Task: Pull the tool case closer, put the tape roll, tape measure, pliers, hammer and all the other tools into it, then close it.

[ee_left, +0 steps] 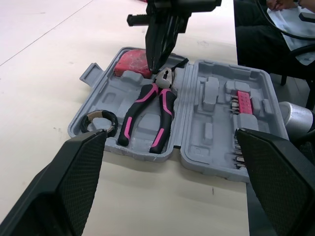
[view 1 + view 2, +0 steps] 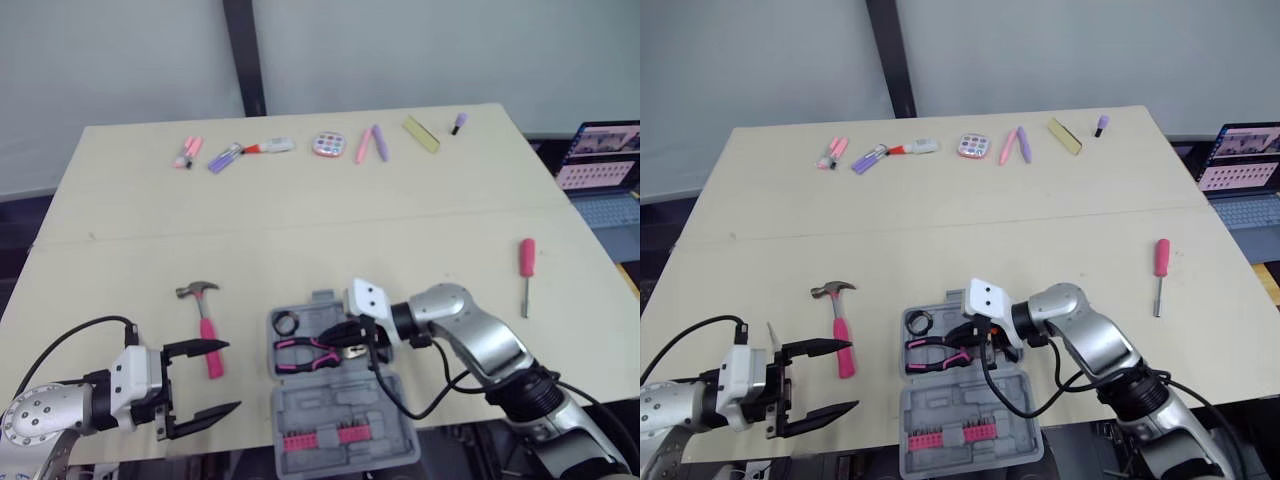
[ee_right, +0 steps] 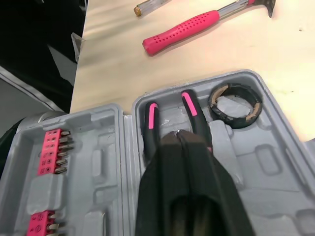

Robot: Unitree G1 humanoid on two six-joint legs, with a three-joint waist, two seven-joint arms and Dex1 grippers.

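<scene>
The grey tool case (image 2: 345,418) lies open at the table's front edge. In its tray are the pink-handled pliers (image 2: 312,350), the tape roll (image 2: 287,323) and a red tape measure (image 1: 132,64). My right gripper (image 2: 352,335) is shut, and its tips (image 3: 178,136) rest just over the pliers' head with nothing held between them. To the left of the case my left gripper (image 2: 205,378) stands open above the table, beside the pink-handled hammer (image 2: 207,328). A pink screwdriver (image 2: 526,272) lies far to the right.
Pink bit holders (image 2: 325,437) sit in the case lid. A row of pens, markers and small items (image 2: 300,147) lines the table's far side. A laptop (image 2: 603,168) stands off the right edge. A small screwdriver (image 3: 147,6) lies near the hammer.
</scene>
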